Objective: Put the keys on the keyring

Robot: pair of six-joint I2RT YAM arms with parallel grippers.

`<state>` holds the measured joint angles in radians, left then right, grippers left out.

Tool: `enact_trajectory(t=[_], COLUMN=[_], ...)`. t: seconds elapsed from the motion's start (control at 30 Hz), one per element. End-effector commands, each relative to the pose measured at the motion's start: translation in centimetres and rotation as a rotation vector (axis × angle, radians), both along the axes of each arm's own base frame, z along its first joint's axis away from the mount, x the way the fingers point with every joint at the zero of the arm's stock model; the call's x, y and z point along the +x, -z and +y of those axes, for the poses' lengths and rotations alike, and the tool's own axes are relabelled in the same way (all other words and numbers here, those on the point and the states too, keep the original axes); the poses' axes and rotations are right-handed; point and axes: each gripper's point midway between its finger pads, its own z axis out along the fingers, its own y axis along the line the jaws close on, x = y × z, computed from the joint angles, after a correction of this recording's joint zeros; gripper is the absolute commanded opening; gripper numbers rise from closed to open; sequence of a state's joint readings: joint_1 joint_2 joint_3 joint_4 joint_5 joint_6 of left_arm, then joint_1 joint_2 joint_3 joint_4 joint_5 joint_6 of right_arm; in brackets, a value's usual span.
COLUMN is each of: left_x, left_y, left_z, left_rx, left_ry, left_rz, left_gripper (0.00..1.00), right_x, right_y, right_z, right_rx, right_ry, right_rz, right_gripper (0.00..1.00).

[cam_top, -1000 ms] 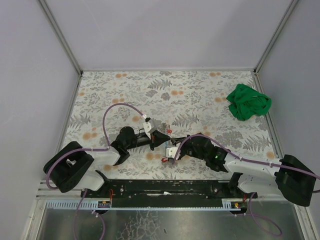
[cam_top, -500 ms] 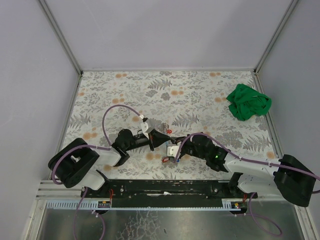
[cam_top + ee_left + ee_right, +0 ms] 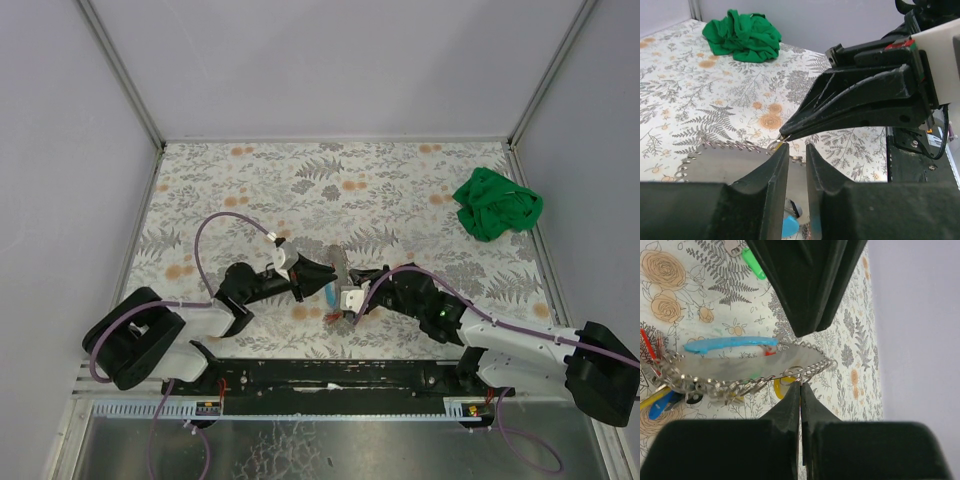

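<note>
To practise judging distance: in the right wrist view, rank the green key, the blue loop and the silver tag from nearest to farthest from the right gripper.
From the right gripper:
1. Silver tag: its chain-trimmed edge is right at the fingertips.
2. Blue loop: just past the tag, to the left in the view.
3. Green key: lying on the table at the top of the view.

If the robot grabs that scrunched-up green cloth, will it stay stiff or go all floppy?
Probably floppy: the green cloth lies crumpled in soft folds, so it would likely droop when lifted. It looks thin, so likely light. Pushed, it would probably bunch up, not roll.
</note>
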<state>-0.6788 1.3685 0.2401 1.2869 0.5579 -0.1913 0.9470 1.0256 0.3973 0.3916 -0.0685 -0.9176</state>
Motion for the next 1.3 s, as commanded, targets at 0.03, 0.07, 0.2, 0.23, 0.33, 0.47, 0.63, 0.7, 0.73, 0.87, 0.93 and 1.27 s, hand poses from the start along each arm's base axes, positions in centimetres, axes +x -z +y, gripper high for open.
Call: enact_trajectory(t=[0.03, 0.07, 0.2, 0.23, 0.33, 0.47, 0.63, 0.7, 0.73, 0.87, 0.93, 1.27], left_x=[0.3, 0.4, 0.7, 0.8, 0.9, 1.5, 2.1, 2.2, 2.4, 1.9, 2.0, 1.8], left_y=[-0.9, -0.8, -0.4, -0.3, 0.0, 0.5, 1.2, 1.7, 1.8, 2.2, 2.5, 2.8], left_z=[0.2, 0.0, -0.2, -0.2, -0.3, -0.5, -0.6, -0.7, -0.6, -0.7, -0.9, -1.9], left_rx=[0.017, 0.027, 0.051, 0.053, 0.074, 0.113, 0.145, 0.164, 0.171, 0.193, 0.217, 0.236], left_ry=[-0.005, 0.001, 0.005, 0.003, 0.011, 0.025, 0.054, 0.078, 0.087, 0.157, 0.18, 0.278], left_rz=[-0.074, -0.074, -0.075, -0.076, -0.084, -0.099, -0.132, -0.149, -0.157, -0.191, -0.198, -0.223], left_gripper=[0.22, 0.24, 0.27, 0.28, 0.29, 0.3, 0.31, 0.31, 0.31, 0.31, 0.31, 0.29], right_x=[0.8, 0.7, 0.6, 0.8, 0.8, 0.4, 0.1, 0.1, 0.1, 0.0, -0.1, -0.4], right_y=[-4.3, -4.5, -4.9, -4.8, -4.6, -4.6, -4.6, -4.7, -4.8, -4.8, -4.9, -5.0], right_z=[1.0, 1.1, 1.3, 1.2, 1.2, 1.5, 1.7, 1.8, 1.9, 1.9, 2.0, 2.3], right_rx=[0.027, 0.027, 0.01, 0.0, -0.021, -0.018, -0.028, -0.03, -0.031, -0.039, -0.039, -0.043], right_ry=[-0.031, -0.042, -0.066, -0.059, -0.064, -0.094, -0.115, -0.122, -0.127, -0.136, -0.142, -0.168], right_rz=[-0.094, -0.098, -0.126, -0.128, -0.124, -0.117, -0.118, -0.121, -0.122, -0.122, -0.123, -0.12], right_gripper=[0.0, 0.0, 0.0, 0.0, 0.0, 0.0, 0.0, 0.0, 0.0, 0.0, 0.0, 0.0])
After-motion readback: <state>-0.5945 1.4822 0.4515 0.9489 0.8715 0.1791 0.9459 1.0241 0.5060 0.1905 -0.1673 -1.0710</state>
